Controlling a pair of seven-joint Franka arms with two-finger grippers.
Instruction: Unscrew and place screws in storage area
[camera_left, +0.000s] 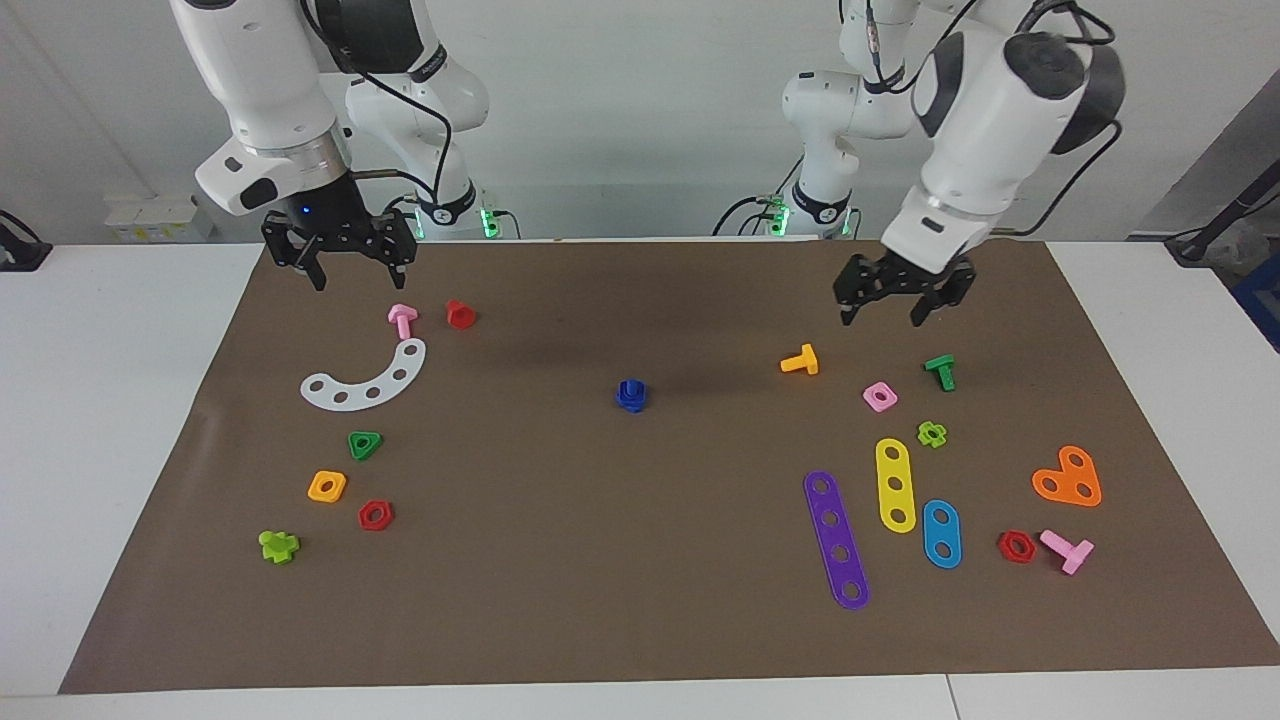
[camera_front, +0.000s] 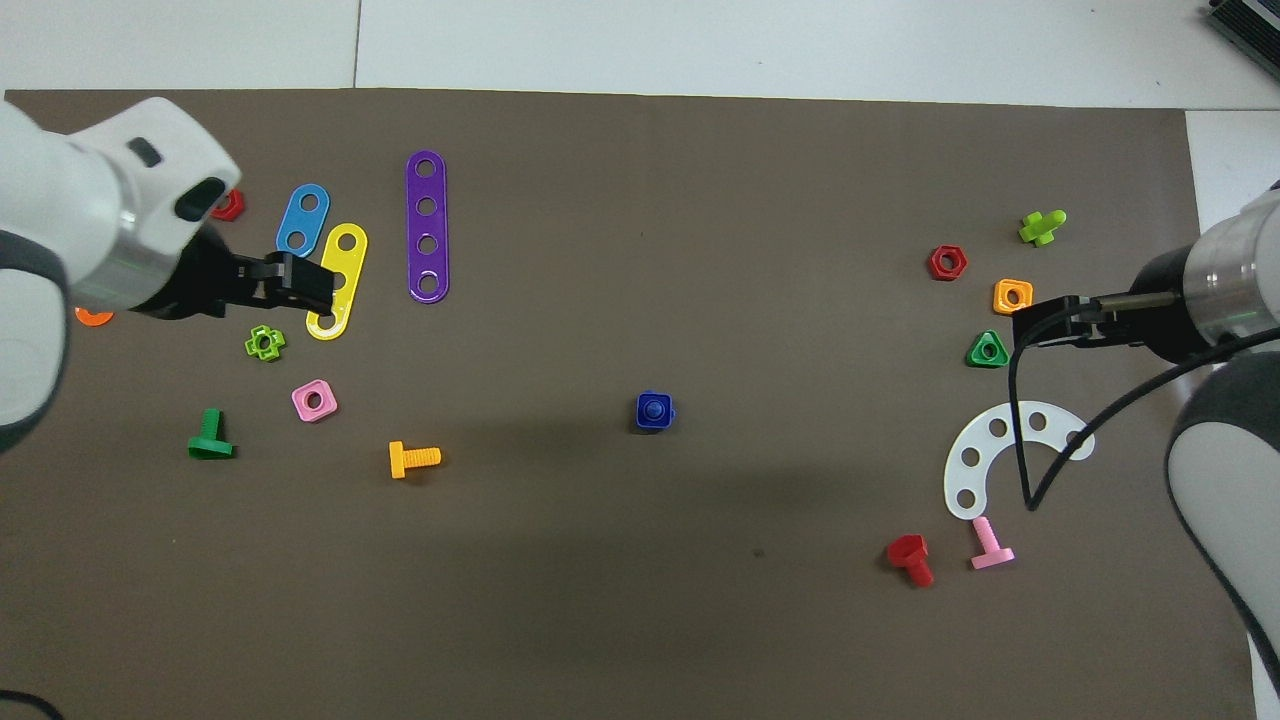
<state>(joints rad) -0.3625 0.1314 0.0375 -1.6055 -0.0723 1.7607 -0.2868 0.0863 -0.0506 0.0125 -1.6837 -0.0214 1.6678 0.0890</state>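
Note:
A dark-blue screw stands at the middle of the brown mat, set in a blue square nut; it also shows in the overhead view. The storage area lies toward the right arm's end, with a white curved strip, green triangular nut, orange square nut and red hex nut. My right gripper hangs open and empty high above the mat, near the white curved strip. My left gripper hangs open and empty high above the mat, near the yellow strip.
Purple, yellow and blue straight strips, a pink nut, an orange heart plate and more nuts and bolts lie toward the left arm's end. A red bolt and a lime piece lie toward the right arm's end.

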